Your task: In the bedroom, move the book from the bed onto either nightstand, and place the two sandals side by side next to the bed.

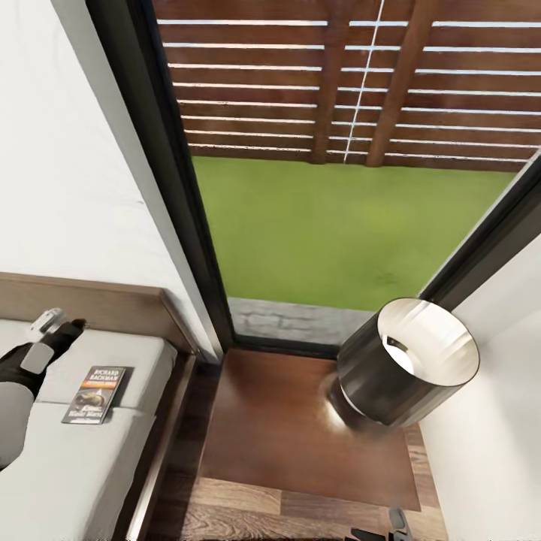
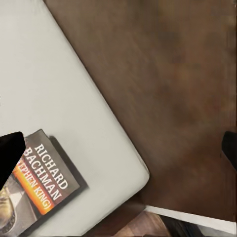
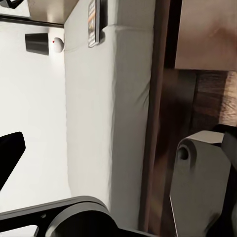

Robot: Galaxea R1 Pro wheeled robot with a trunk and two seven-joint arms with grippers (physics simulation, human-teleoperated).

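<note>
1. Book: lies flat on the pale mattress of the bed, near the mattress corner closest to the headboard; cover up, white "RICHARD BACHMAN" lettering and an orange band legible in the left wrist view.
2. Left gripper: hovers over the mattress between the book and the headboard, just beside the book and apart from it; how far its jaws stand open cannot be told. In the left wrist view 1 dark fingertip overlaps the book's edge.
3. Nightstand: glossy reddish-brown surface beside the bed, in front of the window.
4. Lamp: dark cylindrical shade with a white interior, standing on the nightstand's far right corner; the rest of the surface is bare.
5. Right gripper: cut off by the lower edge of the head view; the state of its jaws cannot be told.
6. Right wrist view: mattress side, dark bed frame and plank floor; the book appears small and edge-on.
</note>
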